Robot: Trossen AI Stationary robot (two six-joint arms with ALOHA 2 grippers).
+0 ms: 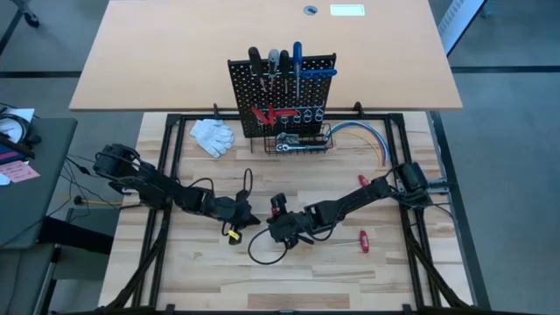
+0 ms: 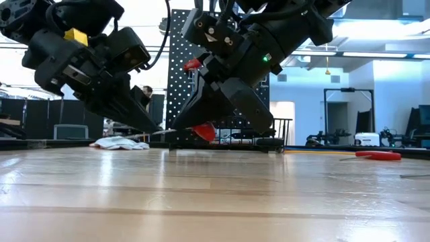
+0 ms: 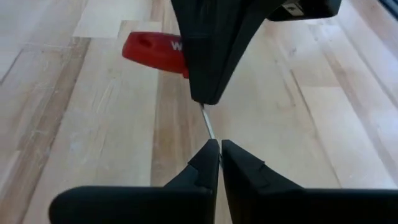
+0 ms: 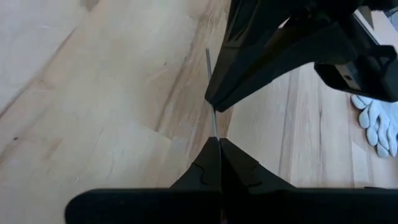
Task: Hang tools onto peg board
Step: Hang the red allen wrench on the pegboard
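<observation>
surface: pale wood surface (image 1: 175,262), peg board (image 1: 282,92) at far edge
tool: red-handled screwdriver (image 3: 152,50) mid-surface, off the board
left hand (image 3: 217,151): clenched on shaft
right hand (image 4: 219,149): clenched on shaft too
tip: release one hand before lifting

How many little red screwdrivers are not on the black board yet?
3. One red screwdriver is held mid-table by the left gripper and right gripper; a second lies to their right; a third lies nearer the front edge. Arms may hide others.

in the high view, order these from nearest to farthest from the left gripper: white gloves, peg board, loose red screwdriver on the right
1. White gloves, behind the left gripper, on its left.
2. Loose red screwdriver, across on the right.
3. Peg board, upright at the back.
</observation>
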